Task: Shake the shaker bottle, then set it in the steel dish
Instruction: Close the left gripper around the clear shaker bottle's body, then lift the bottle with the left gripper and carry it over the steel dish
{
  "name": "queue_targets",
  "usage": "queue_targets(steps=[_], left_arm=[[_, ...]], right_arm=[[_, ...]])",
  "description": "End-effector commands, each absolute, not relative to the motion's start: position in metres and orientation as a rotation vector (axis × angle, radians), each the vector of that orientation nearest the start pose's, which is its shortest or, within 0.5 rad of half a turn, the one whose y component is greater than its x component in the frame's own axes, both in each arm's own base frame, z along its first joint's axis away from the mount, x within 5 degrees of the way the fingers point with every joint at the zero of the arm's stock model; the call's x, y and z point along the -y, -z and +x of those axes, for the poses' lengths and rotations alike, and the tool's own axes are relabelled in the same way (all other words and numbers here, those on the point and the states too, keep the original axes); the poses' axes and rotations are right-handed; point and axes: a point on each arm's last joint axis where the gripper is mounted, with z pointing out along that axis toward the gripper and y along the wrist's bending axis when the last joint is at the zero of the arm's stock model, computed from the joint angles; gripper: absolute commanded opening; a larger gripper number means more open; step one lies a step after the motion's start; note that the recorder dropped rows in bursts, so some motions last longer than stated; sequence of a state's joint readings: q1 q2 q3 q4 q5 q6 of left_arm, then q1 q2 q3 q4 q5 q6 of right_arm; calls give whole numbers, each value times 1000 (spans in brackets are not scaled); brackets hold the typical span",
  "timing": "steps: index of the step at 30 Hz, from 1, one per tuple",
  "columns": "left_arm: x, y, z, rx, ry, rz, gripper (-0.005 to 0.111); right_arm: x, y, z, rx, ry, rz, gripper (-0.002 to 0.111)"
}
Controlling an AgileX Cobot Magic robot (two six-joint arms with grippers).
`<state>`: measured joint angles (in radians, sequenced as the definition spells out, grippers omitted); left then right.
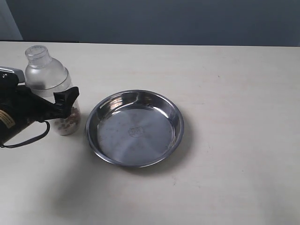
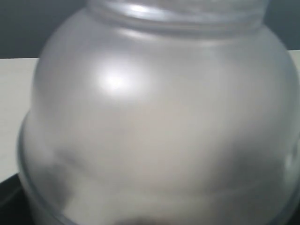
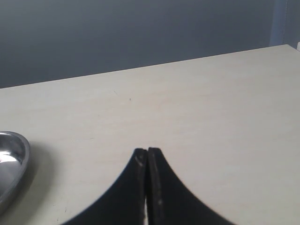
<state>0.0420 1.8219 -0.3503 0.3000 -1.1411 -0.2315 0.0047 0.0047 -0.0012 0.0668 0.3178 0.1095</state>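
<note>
you get soft, even light from above. the steel dish (image 1: 180, 124) glares along its rim and shadows the table (image 1: 243, 93) beside it. your left wrist view shows the shaker bottle (image 2: 159, 122) blurred, with one bright glare spot.

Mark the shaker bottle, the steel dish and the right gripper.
shaker bottle (image 1: 46, 75), exterior view, frosted dome.
steel dish (image 1: 135, 133), exterior view, bare flat base.
right gripper (image 3: 147, 152), right wrist view, between shut fingertips.

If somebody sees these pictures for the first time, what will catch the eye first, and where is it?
The shiny steel dish stands out first, empty, near the middle of the pale table. Left of it in the exterior view is the shaker bottle, with a frosted dome and brown beans at the bottom, gripped by the black left gripper. The right gripper, jaws closed, hangs over the table near the dish's edge.
</note>
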Motion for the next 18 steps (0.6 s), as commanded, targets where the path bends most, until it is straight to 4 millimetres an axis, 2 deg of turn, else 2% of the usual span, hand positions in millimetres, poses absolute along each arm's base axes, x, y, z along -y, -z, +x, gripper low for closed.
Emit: queue_targets(steps=[1, 5, 6, 13, 16, 18], left_arm=[[18, -113, 257, -1901, 324, 106, 35], [17, -113, 257, -1903, 322, 93, 4], [16, -112, 257, -1911, 316, 92, 0], [11, -118, 259, -1886, 274, 19, 0], [7, -136, 261, -1802, 264, -34, 0], [17, -164, 263, -1706, 362, 47, 0]], right_arm=[[-2, -186, 54, -1785, -140, 138, -1], [-2, -186, 54, -1785, -140, 138, -1], [-2, -186, 54, -1785, -140, 138, -1], [-2, -186, 54, -1785, -140, 138, -1], [-2, -186, 54, -1785, -140, 138, -1], [-2, -186, 54, -1785, -140, 138, -1]])
